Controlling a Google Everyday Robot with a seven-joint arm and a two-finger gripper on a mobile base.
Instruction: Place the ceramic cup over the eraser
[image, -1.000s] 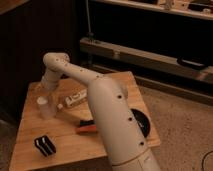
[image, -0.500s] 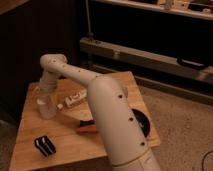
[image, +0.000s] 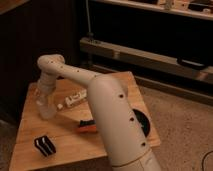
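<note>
**Operator:** What fills most of the view?

**Spotter:** Your white arm (image: 110, 110). It rises from the lower right, bends at an elbow and drops towards the left part of the wooden table (image: 30, 135).

**Operator:** What's on the table?

**Spotter:** At the right of the view you have a wide black bowl (image: 145, 125), half hidden behind the arm. Your gripper (image: 43, 97) hangs over the far left part of the tabletop, right at the ceramic cup (image: 46, 109), which stands upright there. I cannot tell whether the gripper is clamped on the cup or loose around it.

**Operator:** And the smaller things?

**Spotter:** An orange-and-blue object (image: 87, 127) lies near the middle, just beside the arm. A whitish oblong item (image: 74, 100) lies behind it, near the cup. Your eraser (image: 45, 145), black with white stripes, sits at the near left edge, well apart from the cup.
</note>
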